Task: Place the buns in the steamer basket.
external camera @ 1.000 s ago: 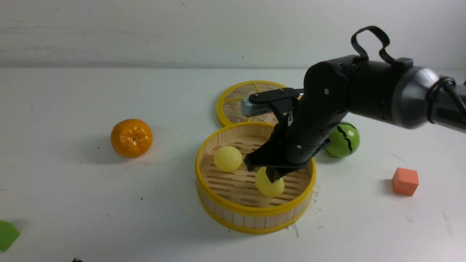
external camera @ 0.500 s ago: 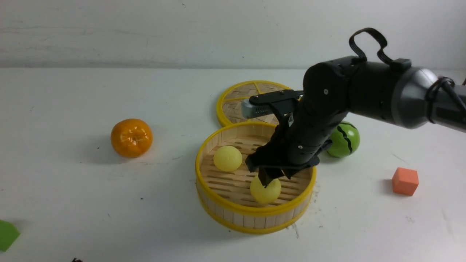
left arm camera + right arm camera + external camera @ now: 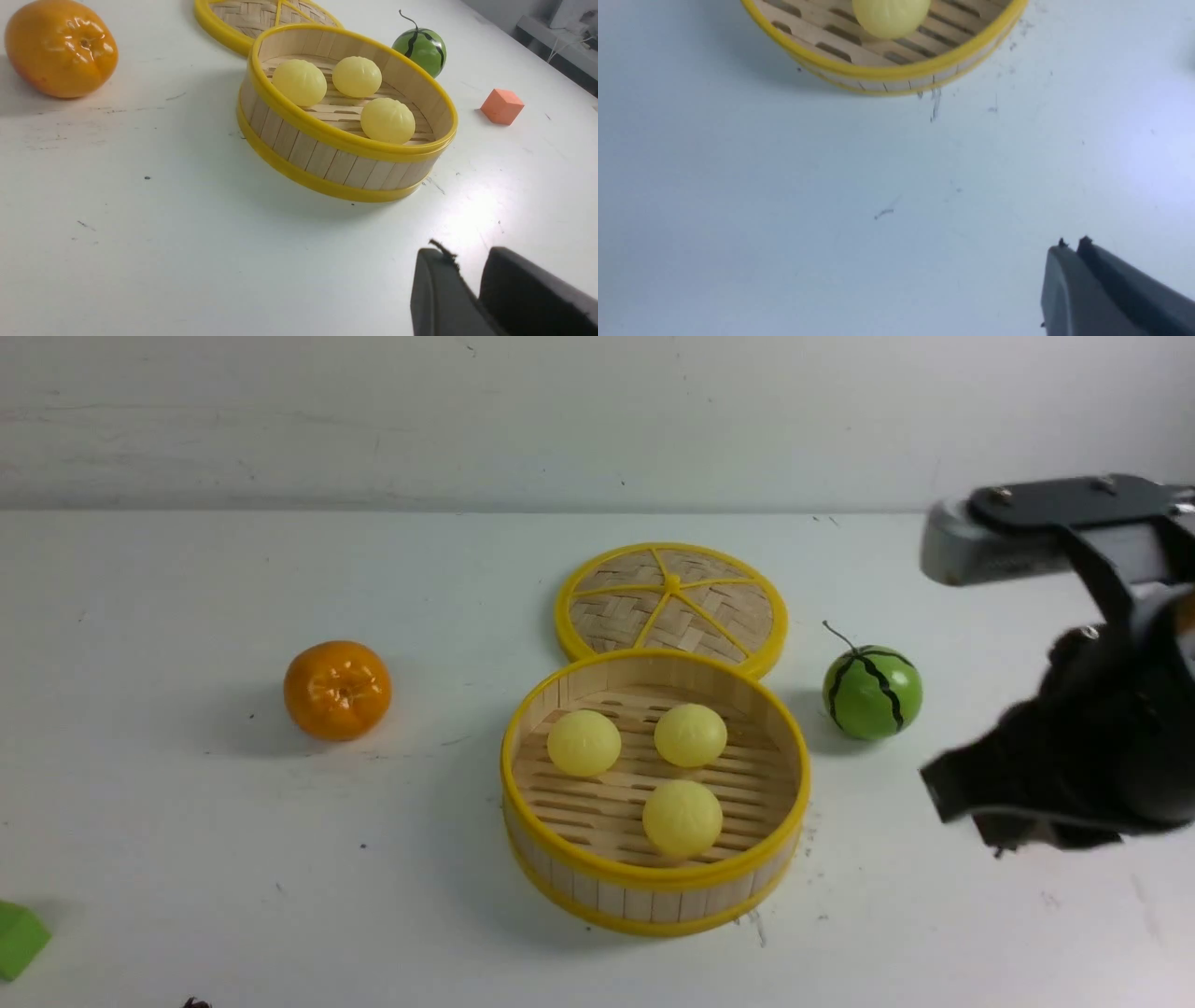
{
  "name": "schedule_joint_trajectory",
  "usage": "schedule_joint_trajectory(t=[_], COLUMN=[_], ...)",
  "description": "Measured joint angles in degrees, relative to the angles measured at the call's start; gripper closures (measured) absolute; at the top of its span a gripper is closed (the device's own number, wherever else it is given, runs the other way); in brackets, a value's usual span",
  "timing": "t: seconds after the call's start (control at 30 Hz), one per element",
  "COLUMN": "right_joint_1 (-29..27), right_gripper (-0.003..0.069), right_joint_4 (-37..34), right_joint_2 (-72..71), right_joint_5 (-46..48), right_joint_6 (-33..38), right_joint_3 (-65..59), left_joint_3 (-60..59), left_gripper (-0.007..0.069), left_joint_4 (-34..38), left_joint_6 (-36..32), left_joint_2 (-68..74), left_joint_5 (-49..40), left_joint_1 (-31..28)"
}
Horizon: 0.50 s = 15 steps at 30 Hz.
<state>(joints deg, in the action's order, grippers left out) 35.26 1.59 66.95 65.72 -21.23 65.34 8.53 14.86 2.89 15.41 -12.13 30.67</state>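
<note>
Now all three buns (image 3: 689, 818) lie inside the basket (image 3: 653, 887), apart from each other, so my right pincer (image 3: 1071, 243) is clenched and empty above the worktop (image 3: 187, 821), well aside.

A robot test lab: a bare white table (image 3: 187, 859) against a plain white wall (image 3: 373, 420), scuffed with dark marks, set with toy props, a plastic orange (image 3: 337, 690), a watermelon ball (image 3: 872, 692) and an orange cube (image 3: 502, 106).
</note>
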Motion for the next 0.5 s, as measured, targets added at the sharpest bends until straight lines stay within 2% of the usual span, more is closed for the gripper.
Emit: schedule_joint_trajectory(t=[0.2, 0.5], right_joint_1=[0.4, 0.7], right_gripper=[0.0678, 0.0676], right_joint_4=[-0.1, -0.2], right_joint_2=[-15.4, -30.6], right_joint_5=[1.0, 4.8], right_joint_6=[-2.4, -2.4], right_joint_3=[-10.0, -12.4], left_joint_3=[0.0, 0.0], left_gripper=[0.0478, 0.0475], left_joint_4=[0.0, 0.0], left_joint_6=[0.0, 0.0], left_joint_2=[0.0, 0.0], left_joint_5=[0.0, 0.0], left_joint_1=[0.0, 0.0])
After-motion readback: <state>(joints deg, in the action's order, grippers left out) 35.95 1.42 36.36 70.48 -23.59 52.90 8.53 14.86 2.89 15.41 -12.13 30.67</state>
